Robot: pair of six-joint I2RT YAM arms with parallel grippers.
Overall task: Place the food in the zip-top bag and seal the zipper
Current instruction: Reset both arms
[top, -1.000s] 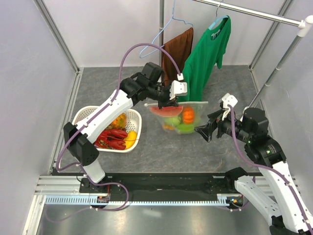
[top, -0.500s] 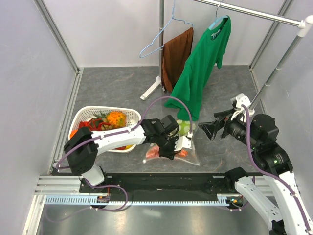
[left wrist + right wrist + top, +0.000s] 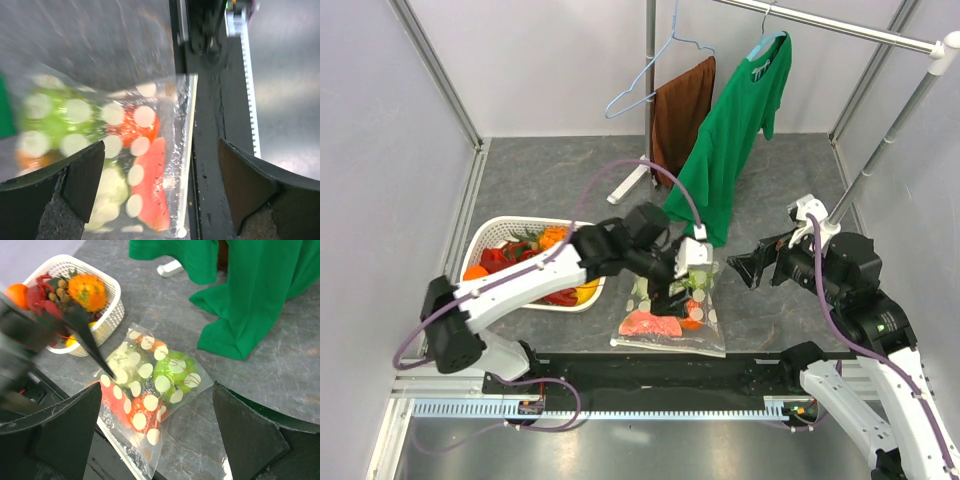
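Note:
The zip-top bag [image 3: 670, 320] lies flat on the table by the near edge, and nothing grips it. It holds food: a watermelon slice [image 3: 152, 185], green fruit [image 3: 172, 372] and an orange piece [image 3: 142, 415]. Its zipper [image 3: 187, 165] runs along the edge nearest the black rail. My left gripper [image 3: 670, 290] is moving well above the bag, open and holding nothing. To the right, my right gripper [image 3: 750, 265] hangs open and apart from the bag. More food, red lobsters [image 3: 555, 295] and an orange fruit [image 3: 87, 290], sits in the white basket [image 3: 490, 235].
A green T-shirt [image 3: 735, 130] and a brown cloth [image 3: 680, 110] hang from the rack at the back; the shirt's hem reaches the table just behind the bag. The rack's white foot [image 3: 625, 185] lies behind the basket. The black rail [image 3: 650, 370] borders the table in front.
My left gripper brought the bag down from mid-air to the table's near edge, let go of it and opened. My right arm drew back slightly to the right, still open.

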